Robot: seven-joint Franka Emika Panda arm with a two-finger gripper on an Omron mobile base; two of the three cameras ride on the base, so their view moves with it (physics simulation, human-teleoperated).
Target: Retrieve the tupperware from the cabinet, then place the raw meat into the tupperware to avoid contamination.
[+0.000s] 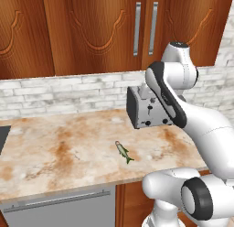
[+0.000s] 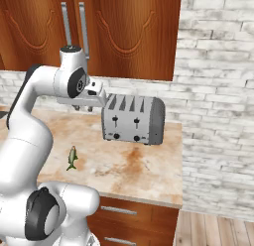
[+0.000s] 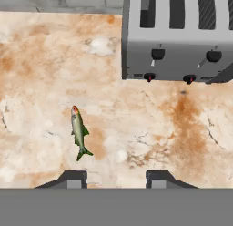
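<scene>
The raw meat (image 1: 124, 152) is a tiny grey-green fish with a pinkish head, lying flat on the marbled counter (image 1: 55, 148) in front of the toaster. It also shows in the right base view (image 2: 72, 157) and in the hand view (image 3: 79, 131). My gripper (image 2: 83, 109) hangs well above the counter, pointing down, left of the toaster. In the hand view the gripper (image 3: 116, 179) is open with nothing between its tips, and the fish lies slightly left of them. The cabinet (image 1: 109, 34) above has both doors shut. The tupperware is hidden.
A grey four-slot toaster (image 1: 146, 109) (image 2: 134, 120) (image 3: 177, 43) stands against the brick wall at the counter's back. A dark cooktop edge (image 1: 3, 134) lies far left. A grey appliance front (image 1: 59, 208) sits below the counter. A brick wall (image 2: 218, 116) bounds the right side.
</scene>
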